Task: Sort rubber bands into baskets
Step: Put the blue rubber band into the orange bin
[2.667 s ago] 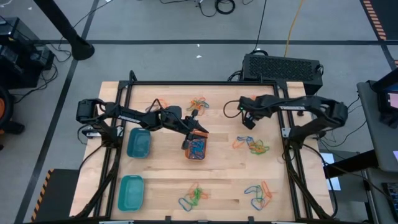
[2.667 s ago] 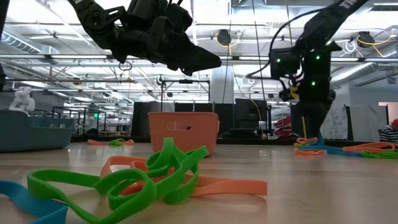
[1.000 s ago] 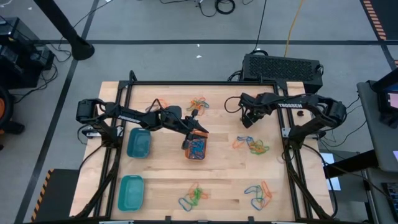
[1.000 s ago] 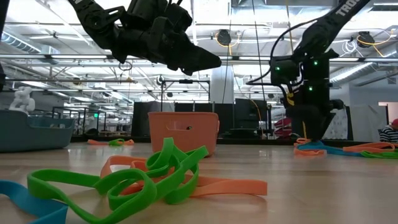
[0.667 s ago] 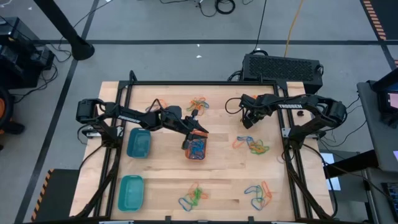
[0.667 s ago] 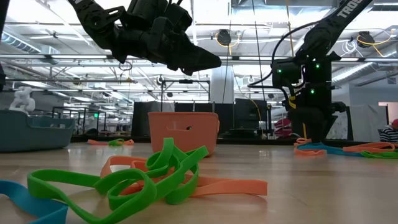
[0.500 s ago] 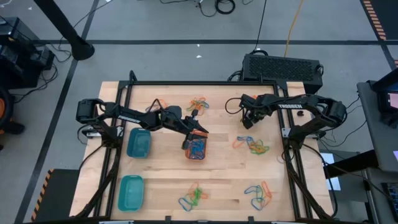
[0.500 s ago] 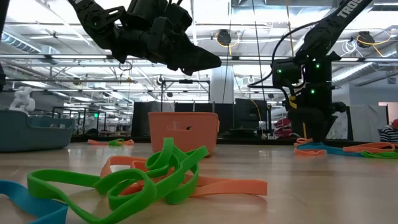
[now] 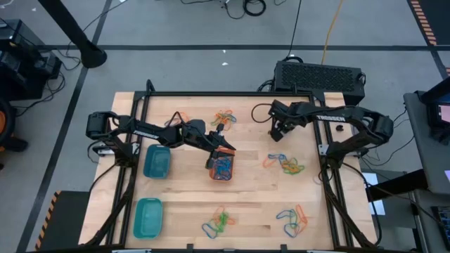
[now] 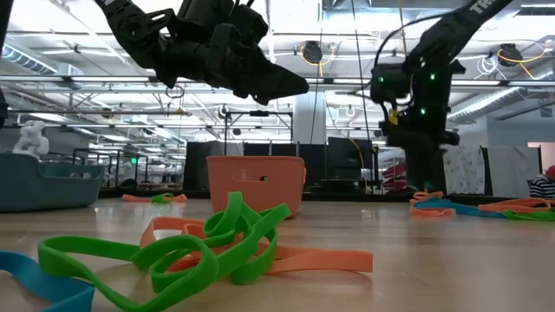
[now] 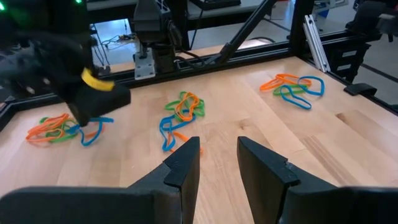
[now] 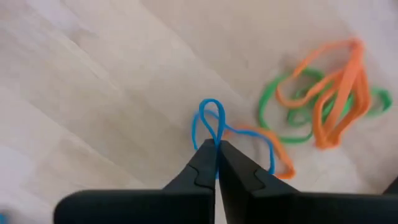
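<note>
The wooden table (image 9: 246,190) lay under both arms. The orange basket (image 9: 223,166) sat directly beneath the left gripper (image 9: 219,143), whose fingers stood parted with nothing between them. The right gripper (image 12: 216,149) hung above the table's far side, pinched tight on a blue rubber band (image 12: 211,121); an orange-and-green tangle (image 12: 323,102) lay just beyond its tips.

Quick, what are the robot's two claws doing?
Left gripper: open, empty, over the orange basket.
Right gripper: shut on a blue band.
</note>
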Tool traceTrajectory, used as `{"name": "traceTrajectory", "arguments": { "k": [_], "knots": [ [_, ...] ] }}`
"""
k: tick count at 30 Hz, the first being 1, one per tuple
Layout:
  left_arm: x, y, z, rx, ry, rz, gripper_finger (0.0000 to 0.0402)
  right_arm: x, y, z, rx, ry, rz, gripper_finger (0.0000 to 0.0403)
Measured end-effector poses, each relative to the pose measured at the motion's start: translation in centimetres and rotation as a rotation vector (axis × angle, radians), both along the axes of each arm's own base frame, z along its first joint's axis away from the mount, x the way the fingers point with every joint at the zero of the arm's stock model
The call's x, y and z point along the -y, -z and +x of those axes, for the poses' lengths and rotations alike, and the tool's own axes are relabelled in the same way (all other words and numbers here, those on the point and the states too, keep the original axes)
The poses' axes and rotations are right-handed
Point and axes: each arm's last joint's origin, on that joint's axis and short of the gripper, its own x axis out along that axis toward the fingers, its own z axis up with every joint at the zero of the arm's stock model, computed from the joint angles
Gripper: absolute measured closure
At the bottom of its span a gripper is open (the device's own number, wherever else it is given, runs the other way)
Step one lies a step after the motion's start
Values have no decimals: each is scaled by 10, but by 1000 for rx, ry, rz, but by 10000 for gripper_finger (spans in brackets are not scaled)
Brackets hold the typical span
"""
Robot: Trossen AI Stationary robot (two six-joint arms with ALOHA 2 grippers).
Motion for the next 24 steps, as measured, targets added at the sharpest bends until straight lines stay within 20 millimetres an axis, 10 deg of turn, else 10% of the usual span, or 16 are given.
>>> {"name": "traceTrajectory", "arguments": {
  "k": [12,24],
  "knots": [
    [4,0,5,64,82,-65,285,-32,-58,32,575,-347,-24,402],
    [1,-5,8,140,-34,-15,285,-85,-68,67,790,-633,-7,403]
  ]
}}
